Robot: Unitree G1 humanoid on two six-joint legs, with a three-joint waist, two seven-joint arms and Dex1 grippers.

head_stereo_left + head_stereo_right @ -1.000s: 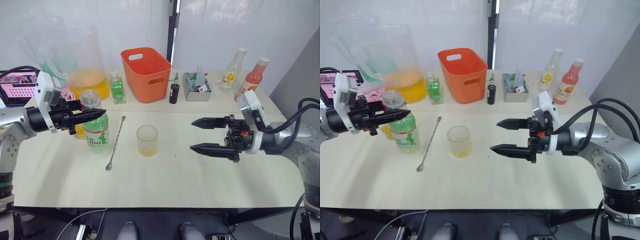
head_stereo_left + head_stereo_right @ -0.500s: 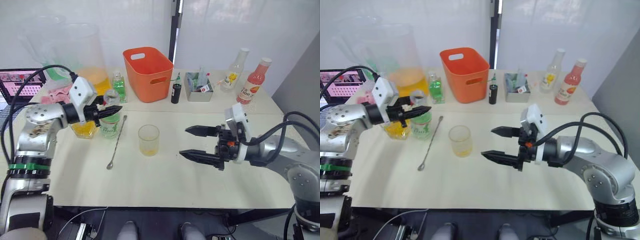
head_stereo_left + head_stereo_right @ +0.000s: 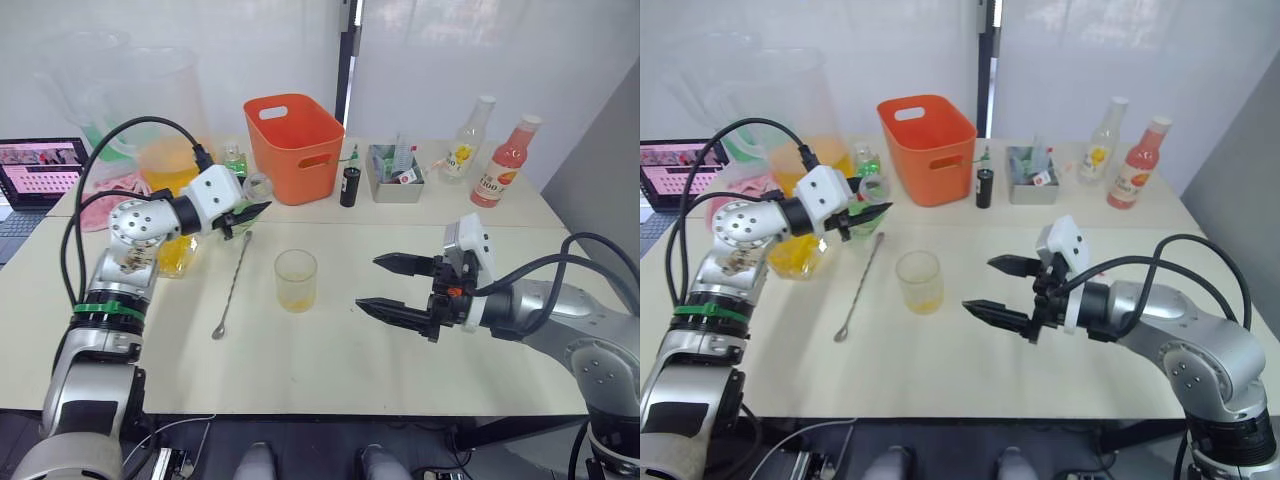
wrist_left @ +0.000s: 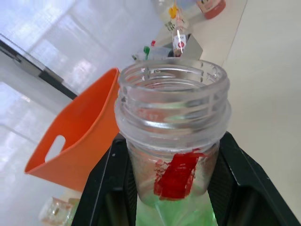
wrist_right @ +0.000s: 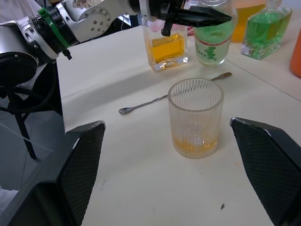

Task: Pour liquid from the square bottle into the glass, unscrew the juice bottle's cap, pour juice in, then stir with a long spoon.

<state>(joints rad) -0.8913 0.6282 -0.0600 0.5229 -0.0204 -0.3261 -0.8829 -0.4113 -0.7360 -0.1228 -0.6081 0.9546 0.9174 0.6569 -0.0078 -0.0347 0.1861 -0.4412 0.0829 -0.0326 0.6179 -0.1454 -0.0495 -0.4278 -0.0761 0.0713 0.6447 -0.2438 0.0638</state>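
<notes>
Right tool [image 3: 392,286] near edge of surface [image 3: 330,370], jaws spread wide, empty, about as far from the glass [image 3: 295,281] as a second ago. Glass holds a shallow yellow-orange layer. Long spoon [image 3: 232,286] flat just left of it. Left tool [image 3: 243,214] clenched on neck of juice bottle [image 4: 174,155], cap off; arm has swung bottle inward from far left, held about upright. Square bottle [image 5: 166,48] behind. Judgement: juice pour imminent
</notes>
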